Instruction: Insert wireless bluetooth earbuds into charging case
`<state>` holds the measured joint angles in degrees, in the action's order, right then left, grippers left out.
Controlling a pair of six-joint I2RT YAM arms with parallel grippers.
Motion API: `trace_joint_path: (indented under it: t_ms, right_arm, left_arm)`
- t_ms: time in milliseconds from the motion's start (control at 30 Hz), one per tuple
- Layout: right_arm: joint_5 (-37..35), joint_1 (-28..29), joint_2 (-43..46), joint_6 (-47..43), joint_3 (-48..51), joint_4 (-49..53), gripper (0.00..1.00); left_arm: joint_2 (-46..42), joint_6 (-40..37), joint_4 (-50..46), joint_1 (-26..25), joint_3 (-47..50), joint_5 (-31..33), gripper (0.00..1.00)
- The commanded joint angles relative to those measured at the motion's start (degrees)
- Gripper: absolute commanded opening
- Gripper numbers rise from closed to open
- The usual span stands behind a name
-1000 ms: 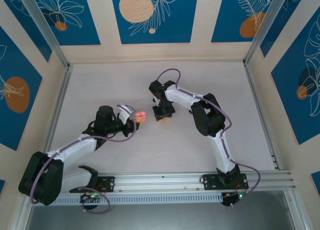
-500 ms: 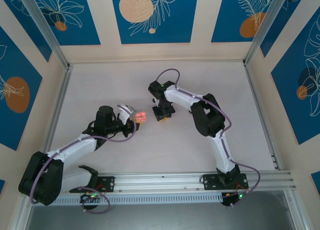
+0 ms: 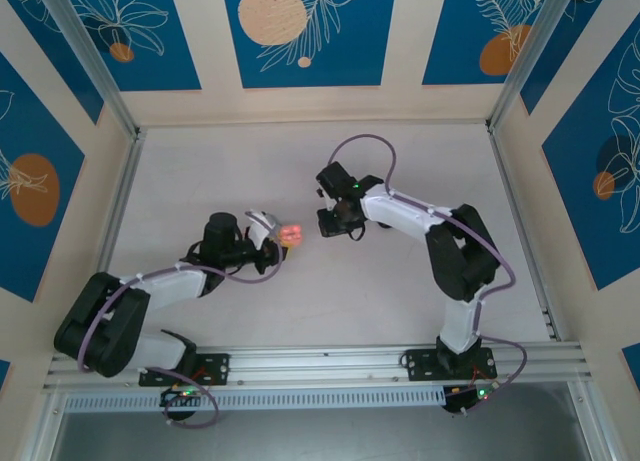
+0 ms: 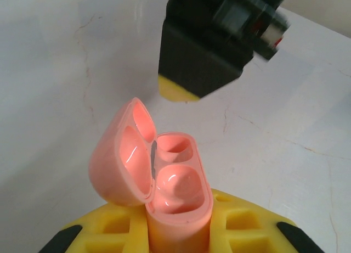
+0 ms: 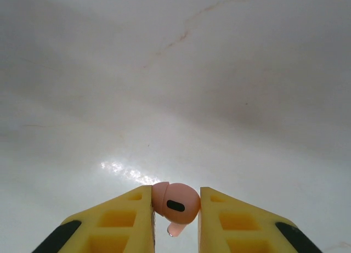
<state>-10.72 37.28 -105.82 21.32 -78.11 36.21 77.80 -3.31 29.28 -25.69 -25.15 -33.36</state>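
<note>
My left gripper [image 4: 178, 223] is shut on the base of a pink charging case [image 4: 176, 179], which stands upright with its lid [image 4: 122, 157] swung open to the left. Both wells face up. The nearer well holds a glossy pink rounded shape that I cannot identify. My right gripper [image 5: 175, 209] is shut on a pale pink earbud [image 5: 175, 203], its stem pointing down between the yellow fingers [image 5: 123, 217]. In the top view the right gripper [image 3: 335, 224] hangs just right of the case [image 3: 290, 233] and apart from it. Its black body [image 4: 205, 50] shows beyond the case in the left wrist view.
The pale table [image 3: 300, 171] lies bare around both grippers. Aluminium posts and patterned walls [image 3: 300, 31] close off the back and sides. A metal rail [image 3: 330, 361] carrying the arm bases runs along the near edge.
The right arm has swung its elbow out to the right and its gripper has shifted slightly right. The left gripper has carried the case a little towards the right gripper.
</note>
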Motion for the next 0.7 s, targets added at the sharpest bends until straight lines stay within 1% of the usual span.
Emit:
trace_joint_path:
  t_ms: [0, 100, 233, 367, 467, 667]
  right_arm:
    - [0.2, -0.7, 7.3, 1.8, 8.0, -13.7, 0.22]
    - [0.5, -0.9, 12.7, 2.2, 14.1, -20.8, 0.22]
    - [2.7, -0.7, 19.4, 1.8, 22.6, -31.8, 0.22]
    - [3.5, -0.1, 24.4, 0.9, 28.5, -39.3, 0.22]
    - [4.5, 0.0, 26.5, -0.2, 30.1, -41.1, 0.22]
    - [9.2, 0.2, 27.0, -2.2, 30.8, -43.0, 0.22]
  left_arm:
    - [2.5, 0.3, 10.3, -1.7, 1.3, -0.3, 0.21]
    - [4.9, 0.6, 15.1, -2.7, 1.8, -0.7, 0.21]
    - [7.7, 1.6, 23.1, -3.6, 3.0, -1.4, 0.21]
    - [10.8, 3.1, 29.1, -3.8, 3.4, -1.7, 0.21]
    - [12.6, 3.9, 31.7, -3.9, 3.4, -1.9, 0.2]
    - [14.7, 5.7, 35.8, -4.2, 3.5, -2.4, 0.2]
